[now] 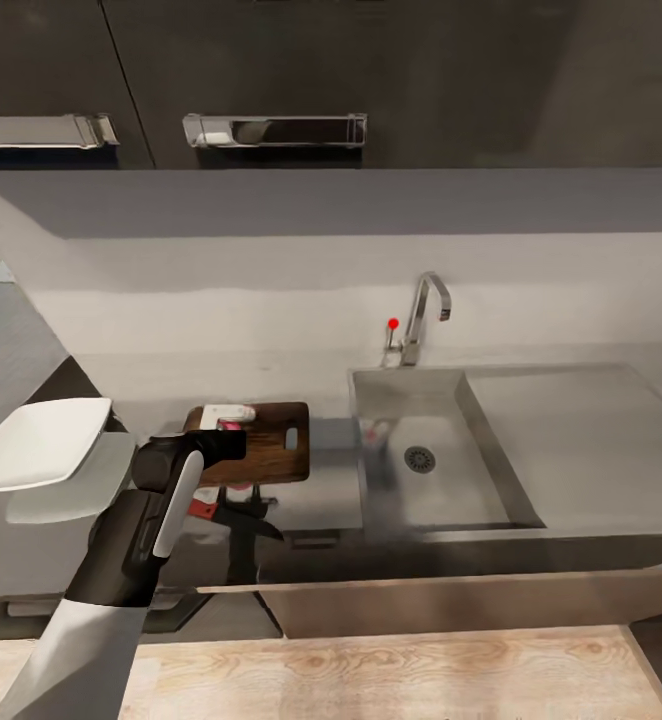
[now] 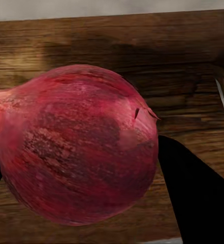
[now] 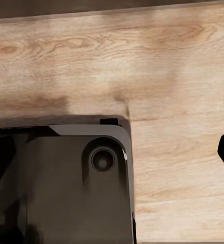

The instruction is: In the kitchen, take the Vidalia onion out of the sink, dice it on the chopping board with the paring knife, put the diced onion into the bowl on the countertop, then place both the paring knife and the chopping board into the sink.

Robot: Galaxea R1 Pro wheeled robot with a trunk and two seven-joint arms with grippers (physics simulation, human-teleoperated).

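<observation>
Onion: the pink-red roundish Vidalia onion [image 2: 78,145] is clamped by the left gripper [image 2: 91,168] over the dark-brown wooden chopping board [image 1: 271,440].
Board: laid on the grey countertop [image 1: 321,490], beside the stainless-steel sink [image 1: 441,470].
Right gripper: state can't be told.

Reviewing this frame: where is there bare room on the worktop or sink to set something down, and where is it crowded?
Free: the flat steel drainboard right of the grey basin, and the grey countertop strip between the dark-brown wooden chopping board and that basin. Crowded: the board's left end, where the left gripper holds the pink-red onion, beside the white square bowl.
</observation>
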